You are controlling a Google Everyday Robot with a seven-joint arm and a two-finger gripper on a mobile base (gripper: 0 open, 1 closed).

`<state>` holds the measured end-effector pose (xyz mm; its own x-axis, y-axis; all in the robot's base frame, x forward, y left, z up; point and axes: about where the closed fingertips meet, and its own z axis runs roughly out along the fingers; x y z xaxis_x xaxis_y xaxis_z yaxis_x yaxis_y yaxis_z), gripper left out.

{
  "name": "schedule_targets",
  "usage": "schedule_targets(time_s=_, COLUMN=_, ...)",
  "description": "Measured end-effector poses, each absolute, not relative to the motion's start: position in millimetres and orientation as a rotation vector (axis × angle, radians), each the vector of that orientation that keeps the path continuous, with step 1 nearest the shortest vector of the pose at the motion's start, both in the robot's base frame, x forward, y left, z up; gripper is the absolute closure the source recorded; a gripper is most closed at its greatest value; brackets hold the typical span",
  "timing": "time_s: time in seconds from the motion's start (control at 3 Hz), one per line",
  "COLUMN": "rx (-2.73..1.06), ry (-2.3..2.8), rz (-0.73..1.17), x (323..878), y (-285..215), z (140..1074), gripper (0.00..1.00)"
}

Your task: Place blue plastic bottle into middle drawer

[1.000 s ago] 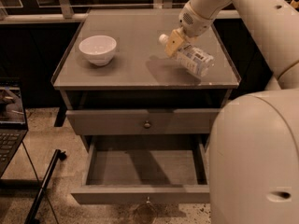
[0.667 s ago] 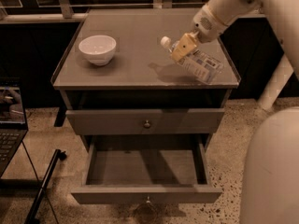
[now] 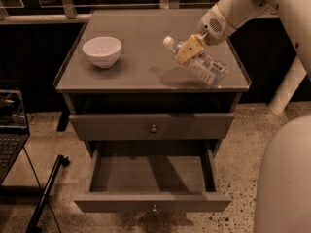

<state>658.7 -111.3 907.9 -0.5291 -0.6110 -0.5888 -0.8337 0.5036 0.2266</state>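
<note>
The blue plastic bottle (image 3: 201,64) is clear with a white cap and a pale label. It hangs tilted above the right half of the cabinet top, cap up and to the left. My gripper (image 3: 188,49) is shut on the bottle near its neck, with tan fingers (image 3: 190,46) around it. The bottle casts a shadow on the top below it. The middle drawer (image 3: 151,178) is pulled open low at the front and has nothing in it.
A white bowl (image 3: 101,51) stands on the left of the cabinet top (image 3: 146,38). The upper drawer front (image 3: 153,126) is shut. A laptop (image 3: 9,130) and a black stand sit at the left. My white base (image 3: 286,178) fills the lower right.
The gripper still holds the bottle above the cabinet top and has turned it a little. My arm and base have swung to the right, out of the lower middle of the view.
</note>
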Motion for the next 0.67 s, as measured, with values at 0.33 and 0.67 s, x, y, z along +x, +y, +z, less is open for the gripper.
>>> schedule_targets(time_s=0.33, rx=-1.246, ry=2.305, rz=0.772, x=651.4, y=-93.9, z=904.4, gripper=1.00)
schedule_targets(time_s=0.67, rx=-1.280, ry=2.196, rz=0.909, x=618.0, y=-78.5, z=921.7, gripper=1.00)
